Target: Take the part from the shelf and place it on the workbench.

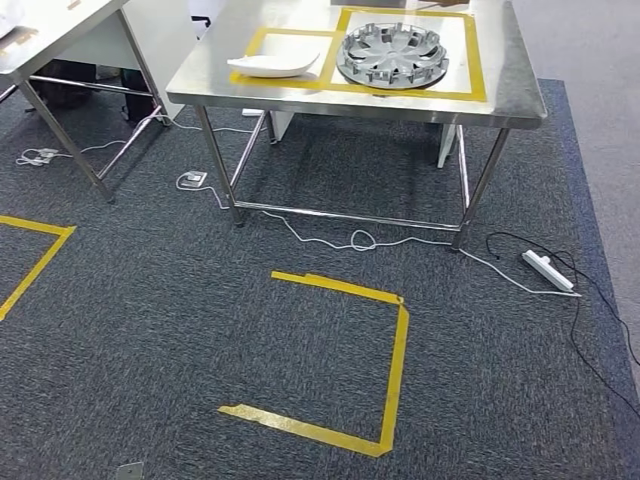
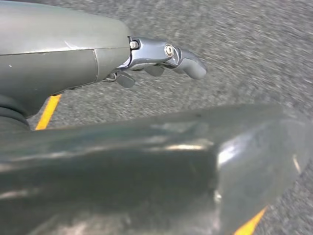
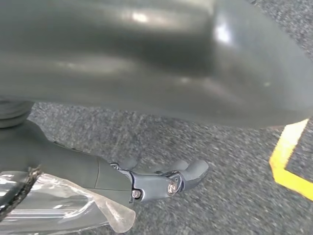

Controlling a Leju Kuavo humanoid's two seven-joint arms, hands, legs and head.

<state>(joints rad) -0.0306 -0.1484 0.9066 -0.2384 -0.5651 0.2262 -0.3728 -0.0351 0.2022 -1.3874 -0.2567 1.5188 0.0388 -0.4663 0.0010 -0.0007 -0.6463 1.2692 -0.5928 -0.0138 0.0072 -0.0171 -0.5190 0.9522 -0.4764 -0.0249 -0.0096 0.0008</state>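
Head view: part [image 1: 392,55] on workbench [image 1: 521,95]; both hands [image 2: 162,56] [image 3: 162,181] empty, fingers apart, well away.

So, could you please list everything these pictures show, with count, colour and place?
Workbench: one, steel, ahead across the carpet.
Wheel cover: one, silver, in the right taped square on the workbench.
White part: one, in the left taped square.
Second table: one, steel, far left.
Floor tape: yellow outlines on grey carpet.
Power strip: one, white, on the floor at right, with cables.
Left hand: grey, hanging over the carpet, holding nothing.
Right hand: grey, likewise; clear plastic wrap beside it.
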